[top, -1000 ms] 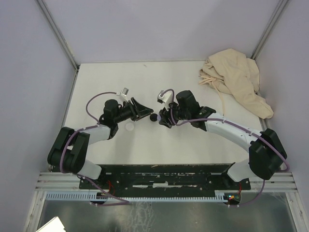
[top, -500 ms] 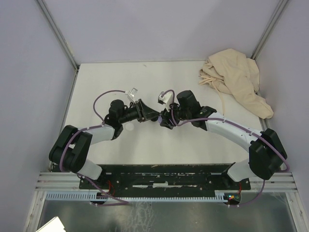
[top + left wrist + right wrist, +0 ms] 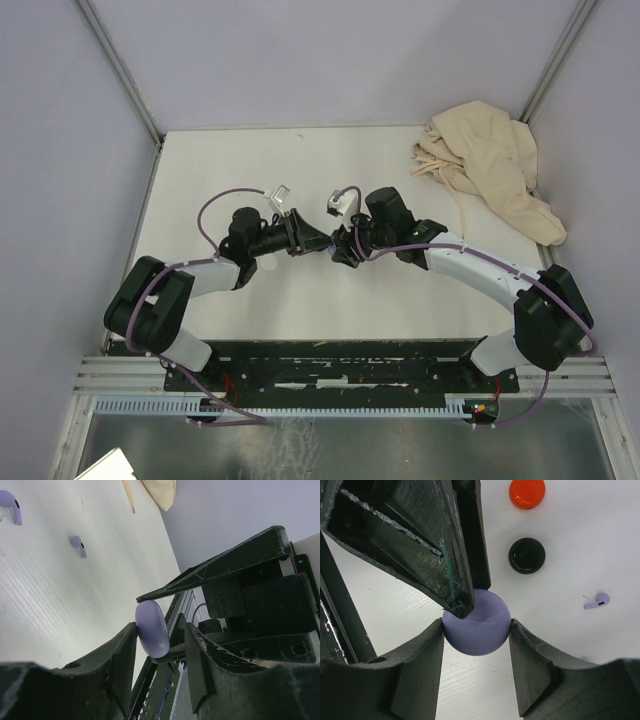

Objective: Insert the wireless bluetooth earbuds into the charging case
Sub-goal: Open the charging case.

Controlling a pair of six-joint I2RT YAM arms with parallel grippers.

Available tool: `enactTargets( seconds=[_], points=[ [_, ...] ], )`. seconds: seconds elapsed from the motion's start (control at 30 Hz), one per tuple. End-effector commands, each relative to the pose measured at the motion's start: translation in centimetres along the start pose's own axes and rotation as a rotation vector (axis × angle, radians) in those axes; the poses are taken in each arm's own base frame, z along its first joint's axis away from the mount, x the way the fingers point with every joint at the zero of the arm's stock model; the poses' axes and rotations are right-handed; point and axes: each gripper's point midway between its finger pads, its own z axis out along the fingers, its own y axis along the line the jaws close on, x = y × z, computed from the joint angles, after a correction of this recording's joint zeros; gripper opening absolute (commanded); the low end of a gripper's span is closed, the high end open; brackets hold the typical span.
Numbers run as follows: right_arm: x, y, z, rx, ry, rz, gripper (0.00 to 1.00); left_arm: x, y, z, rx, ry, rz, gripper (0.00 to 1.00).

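Observation:
My right gripper point(image 3: 476, 626) is shut on a round lavender charging case point(image 3: 476, 622) and holds it well above the table. My left gripper point(image 3: 160, 631) has come up to it from the left. The case point(image 3: 152, 630) stands edge-on between its open jaws, touching one finger and apart from the other. A left finger point(image 3: 455, 555) overlaps the case's top in the right wrist view. Two lavender earbuds point(image 3: 11, 506) point(image 3: 77, 545) lie loose on the table, and one point(image 3: 596, 601) also shows in the right wrist view. In the top view the grippers point(image 3: 325, 240) meet mid-table.
A black round case point(image 3: 526, 555) and a red round case point(image 3: 527, 492) lie on the table beyond the grippers. A crumpled beige cloth point(image 3: 490, 160) lies at the back right. Lavender walls close the table point(image 3: 300, 170) on three sides.
My left gripper has moved right, up to the right gripper, and its fingers now stand around the lavender case. The right arm has hardly moved.

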Motion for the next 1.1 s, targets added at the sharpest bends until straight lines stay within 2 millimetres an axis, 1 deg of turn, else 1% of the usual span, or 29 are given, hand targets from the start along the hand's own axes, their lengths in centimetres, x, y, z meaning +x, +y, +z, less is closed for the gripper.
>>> enactTargets(
  seconds=[0.0,0.37,0.7,1.07],
  points=[
    [-1.9,-0.1,0.0,-0.013,-0.049,-0.026,0.11,0.2,-1.1,0.5,0.052,0.032,0.072,0.48],
    [-1.9,-0.3,0.0,-0.009,-0.045,-0.027,0.11,0.8,-1.2,0.8,0.063,0.056,0.076,0.44],
    [-2.1,-0.5,0.0,0.001,-0.053,-0.026,0.11,1.4,-1.6,1.1,0.085,0.09,0.086,0.37],
    [-2.6,-0.5,-0.4,0.002,-0.07,-0.032,0.11,1.8,-1.4,1.4,0.076,0.12,0.091,0.41]
  ],
)
